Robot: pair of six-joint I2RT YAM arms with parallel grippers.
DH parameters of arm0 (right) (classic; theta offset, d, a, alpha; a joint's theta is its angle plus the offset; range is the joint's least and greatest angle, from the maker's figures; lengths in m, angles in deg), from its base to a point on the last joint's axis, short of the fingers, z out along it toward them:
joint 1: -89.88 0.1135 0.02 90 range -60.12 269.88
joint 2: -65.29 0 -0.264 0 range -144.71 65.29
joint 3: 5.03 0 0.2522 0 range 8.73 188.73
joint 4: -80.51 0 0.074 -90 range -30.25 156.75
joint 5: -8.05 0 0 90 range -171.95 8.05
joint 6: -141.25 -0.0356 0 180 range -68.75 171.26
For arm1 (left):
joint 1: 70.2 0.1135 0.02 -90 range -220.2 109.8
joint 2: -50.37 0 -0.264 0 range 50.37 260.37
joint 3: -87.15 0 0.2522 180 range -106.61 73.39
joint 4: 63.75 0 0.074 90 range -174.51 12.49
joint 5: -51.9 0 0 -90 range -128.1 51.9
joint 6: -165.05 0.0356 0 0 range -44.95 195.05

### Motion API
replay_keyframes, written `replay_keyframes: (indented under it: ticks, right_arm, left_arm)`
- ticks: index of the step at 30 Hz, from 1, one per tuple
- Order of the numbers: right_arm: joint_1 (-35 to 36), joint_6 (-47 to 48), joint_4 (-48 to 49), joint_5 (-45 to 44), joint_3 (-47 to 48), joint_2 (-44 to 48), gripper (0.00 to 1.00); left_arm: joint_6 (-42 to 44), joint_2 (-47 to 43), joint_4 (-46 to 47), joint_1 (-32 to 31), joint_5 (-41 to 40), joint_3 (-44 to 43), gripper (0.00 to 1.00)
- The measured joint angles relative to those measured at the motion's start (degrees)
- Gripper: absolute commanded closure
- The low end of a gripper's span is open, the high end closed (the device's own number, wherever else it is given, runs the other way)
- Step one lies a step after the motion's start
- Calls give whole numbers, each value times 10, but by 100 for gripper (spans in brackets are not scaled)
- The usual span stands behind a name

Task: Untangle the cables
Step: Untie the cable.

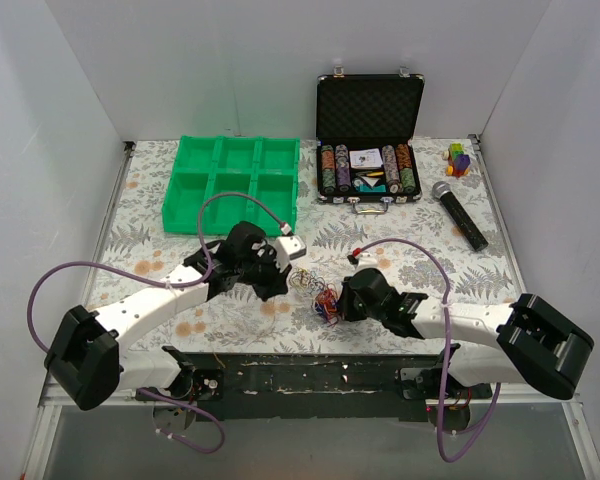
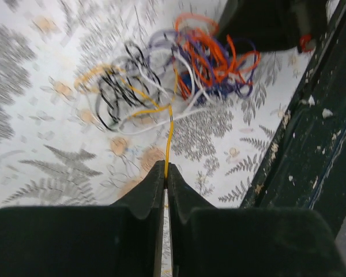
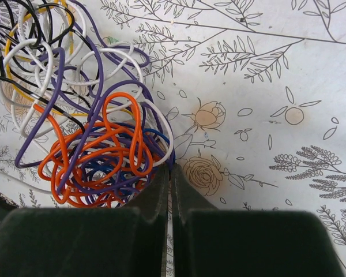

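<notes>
The cables (image 1: 318,295) lie in one tangle of thin orange, purple, white, black and yellow wires on the floral table, between my two grippers. My left gripper (image 1: 286,284) is shut on a yellow cable (image 2: 169,135) that runs straight from its tips (image 2: 165,167) up into the tangle (image 2: 179,75). My right gripper (image 1: 338,303) is shut at the tangle's right edge. Its tips (image 3: 170,168) pinch a purple cable (image 3: 172,157) beside the orange loops (image 3: 104,153). The right gripper also shows in the left wrist view (image 2: 265,23), behind the tangle.
A green compartment tray (image 1: 235,180) stands at the back left. An open black case (image 1: 368,105) of poker chips is at the back centre. A microphone (image 1: 460,213) and a small coloured toy (image 1: 459,158) lie at the right. The dark front rail (image 2: 311,144) runs close by the tangle.
</notes>
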Motion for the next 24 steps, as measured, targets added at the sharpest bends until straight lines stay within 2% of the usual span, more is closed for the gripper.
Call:
replay_keyframes:
  ticks: [5,15,24]
  right_arm:
    - [0,3,1,0,5,-8,99]
    - [0,-3,38,0,9,-41,99]
    - [4,-26,59,-9,28,-79,99]
  left_arm:
    - [-11,-12,-17,3,-37,-104,100]
    - [-28,-121,-29,11,-149,-252,100]
    - [-3,-120,-10,10,-268,-430,100]
